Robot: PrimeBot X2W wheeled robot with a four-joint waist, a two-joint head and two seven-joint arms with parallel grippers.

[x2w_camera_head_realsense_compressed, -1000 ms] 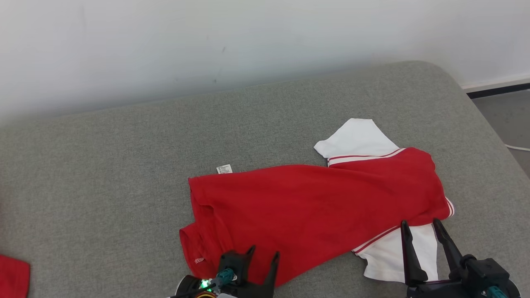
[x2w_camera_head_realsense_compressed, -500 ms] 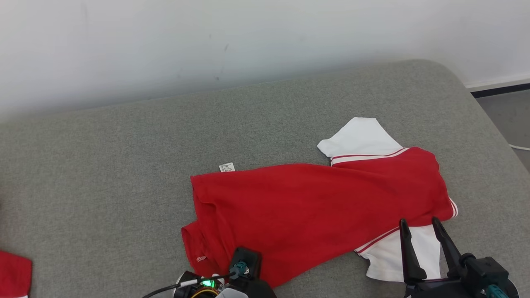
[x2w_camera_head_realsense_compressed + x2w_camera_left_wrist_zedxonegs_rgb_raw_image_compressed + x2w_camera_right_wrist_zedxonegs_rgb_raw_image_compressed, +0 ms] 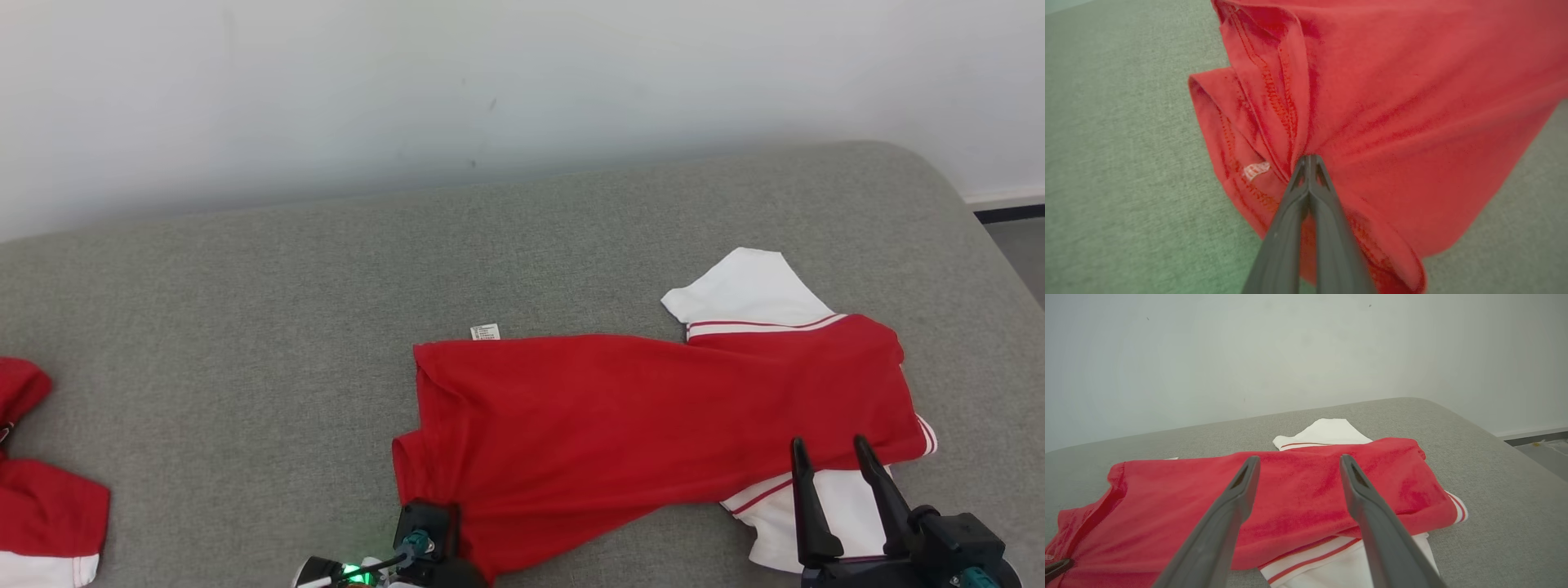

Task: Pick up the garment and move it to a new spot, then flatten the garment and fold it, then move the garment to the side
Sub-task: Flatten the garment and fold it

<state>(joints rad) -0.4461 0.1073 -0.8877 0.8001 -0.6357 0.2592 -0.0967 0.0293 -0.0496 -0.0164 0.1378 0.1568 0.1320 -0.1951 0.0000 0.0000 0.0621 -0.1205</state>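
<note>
Found red-and-white shirt (image 3: 637, 416) rumpled on grey cushion (image 3: 245, 286), right of its middle. Noted left end effector (image 3: 1309, 161) pinched shut on shirt hem at cushion's near edge; right end effector (image 3: 826, 445) spread wide, empty. Judged flattening under way; folding, side-placing outstanding.

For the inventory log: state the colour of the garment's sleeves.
The sleeves are white, edged with thin red stripes; clearest in the head view.
</note>
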